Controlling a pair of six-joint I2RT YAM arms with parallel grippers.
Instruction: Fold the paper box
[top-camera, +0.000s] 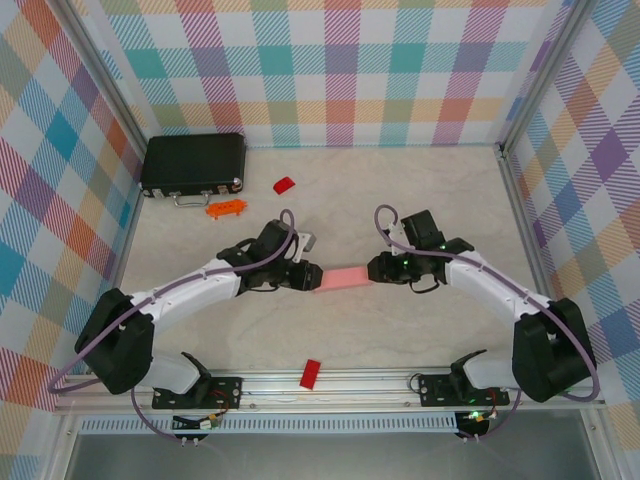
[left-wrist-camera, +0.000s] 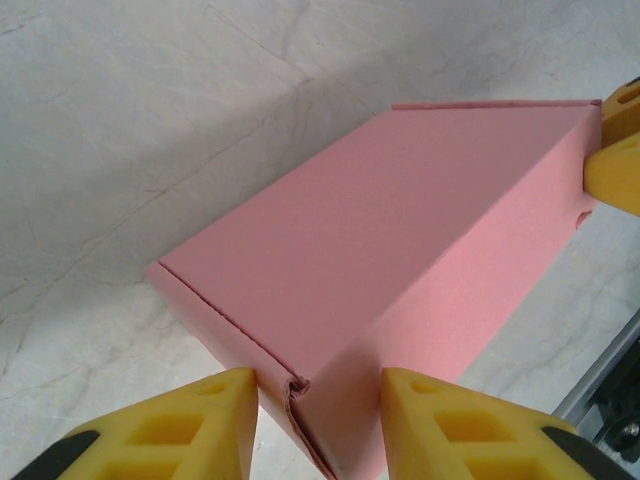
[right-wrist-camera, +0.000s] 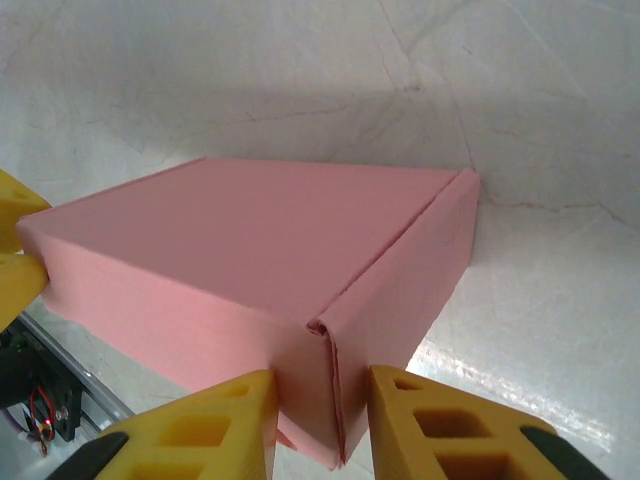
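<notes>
1. Box (top-camera: 343, 279) sits mid-frame, spanning both grippers.
2. Left gripper (left-wrist-camera: 318, 390) pinches one box corner; its finger bases are cut off at the lower edge.
3. Right gripper (right-wrist-camera: 322, 395) clamps the opposite corner, hiding the box's underside.

Paper box (top-camera: 342, 278): plain light-pink card, folded up into a flat, closed rectangle, seams shut. Lies level between left fingers (left-wrist-camera: 200, 425) and right fingers (right-wrist-camera: 215, 425), one end corner pinched in each pair.
</notes>
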